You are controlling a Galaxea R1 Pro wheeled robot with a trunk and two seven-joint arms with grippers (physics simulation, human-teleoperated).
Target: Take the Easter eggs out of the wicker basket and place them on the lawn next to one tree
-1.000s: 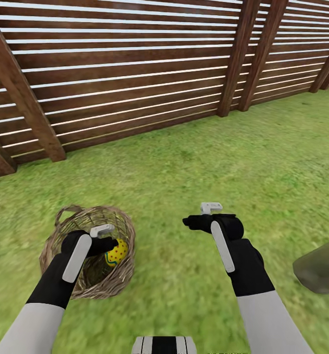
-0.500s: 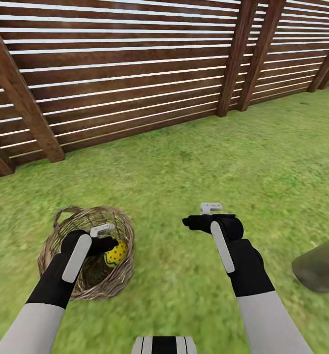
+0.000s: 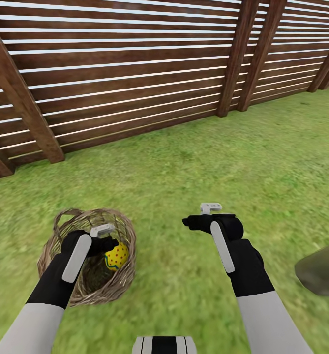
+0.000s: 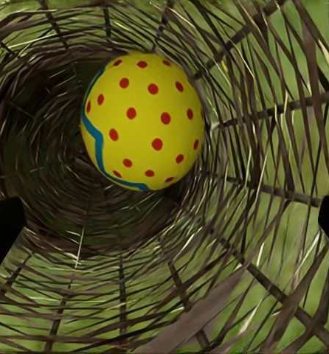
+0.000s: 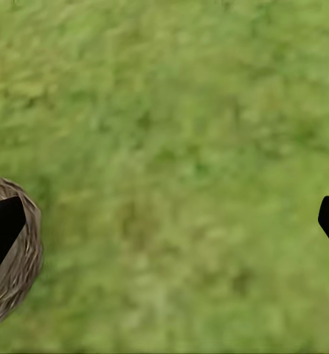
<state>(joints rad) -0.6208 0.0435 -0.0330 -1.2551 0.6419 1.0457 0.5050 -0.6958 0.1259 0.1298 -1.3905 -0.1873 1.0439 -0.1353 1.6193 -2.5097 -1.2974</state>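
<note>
The wicker basket (image 3: 53, 246) stands on the lawn (image 3: 194, 162) at the lower left of the head view. One yellow Easter egg (image 3: 116, 256) with red dots and a blue band lies inside it against the right wall. My left gripper (image 3: 110, 243) hangs over the basket's mouth, open, just above the egg. In the left wrist view the egg (image 4: 142, 122) rests on the woven floor (image 4: 54, 184), beyond the open gripper (image 4: 164, 221) and untouched. My right gripper (image 3: 188, 222) hovers open over bare grass to the basket's right, nothing between its fingers (image 5: 2, 225).
The brown slat fence (image 3: 134, 73) runs across the back, with slanted posts (image 3: 21, 93). A pale grey-green tree trunk (image 3: 321, 268) shows at the right edge. The right wrist view has the basket's rim (image 5: 17, 273) at its edge, with open grass (image 5: 179, 147) beside it.
The whole picture has shifted slightly, so the basket and egg sit a little lower in view. Both arms hold the same pose and both grippers remain open.
</note>
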